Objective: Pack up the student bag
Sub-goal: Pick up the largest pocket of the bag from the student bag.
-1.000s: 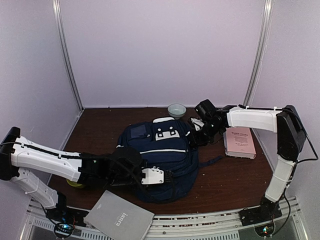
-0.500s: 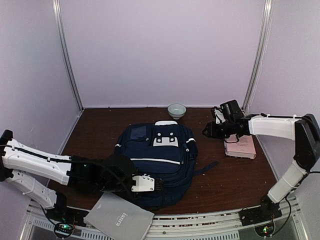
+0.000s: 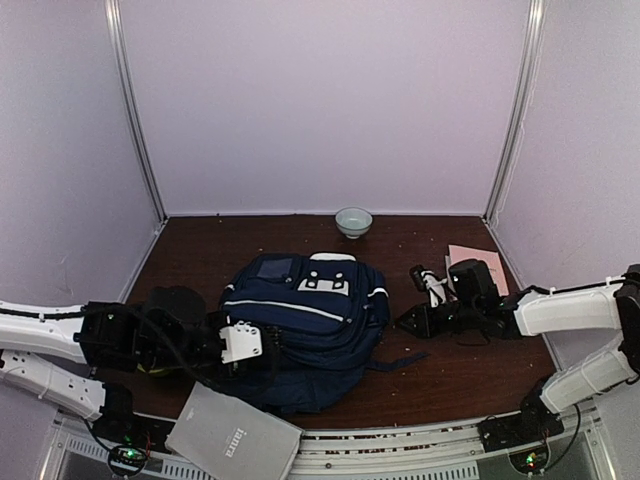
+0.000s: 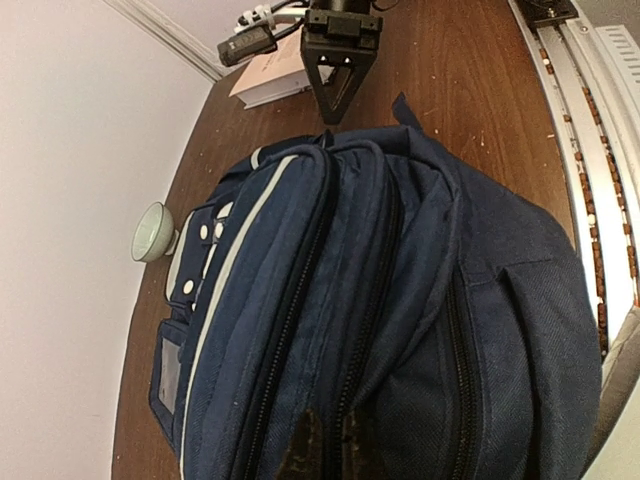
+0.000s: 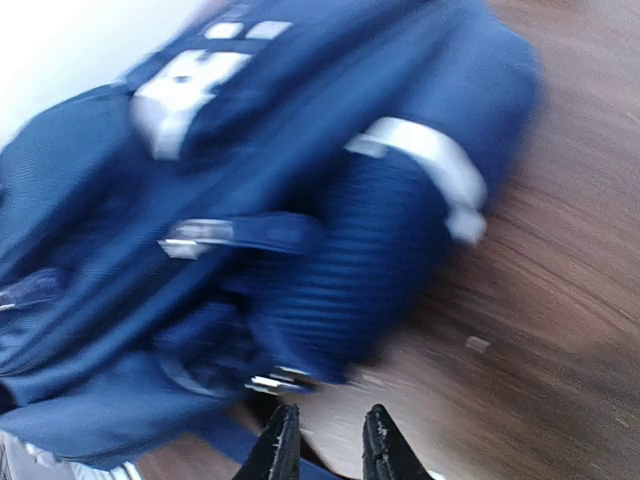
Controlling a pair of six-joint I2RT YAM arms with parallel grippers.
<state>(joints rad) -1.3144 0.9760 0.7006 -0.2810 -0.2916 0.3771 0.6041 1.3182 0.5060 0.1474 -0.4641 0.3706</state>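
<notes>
Student bag (image 3: 305,320) lies flat mid-desk, white-grey patches and handle end toward the far wall, bottom end toward the near edge. In the left wrist view every zip line visible looks closed, and nothing is seen inside yet.

Left gripper (image 4: 328,445) is at the bag's near-left end, tips on the fabric between two zip lines, jaws together. It cannot be told whether they pinch a zip tab, a fold of cloth, or nothing.

Right gripper (image 5: 330,445) is low over the desk (image 3: 200,250) just right of the bag, pointed at its side. Its jaws are a little apart and empty. The right wrist view is blurred.

Around the bag: a grey laptop (image 3: 232,438) at the near edge just below it, a pink book (image 3: 470,256) at far right, partly behind the right arm, and a small bowl (image 3: 353,221) by the back wall.

Step, judged: getting the bag open, with no packing started. The next move likely needs one arm to pin the bag while the other finds a zip tab on the main pocket and runs it along the curve. The tabs are small and the fabric is slack, so the bag may slide or bunch instead of unzipping.
</notes>
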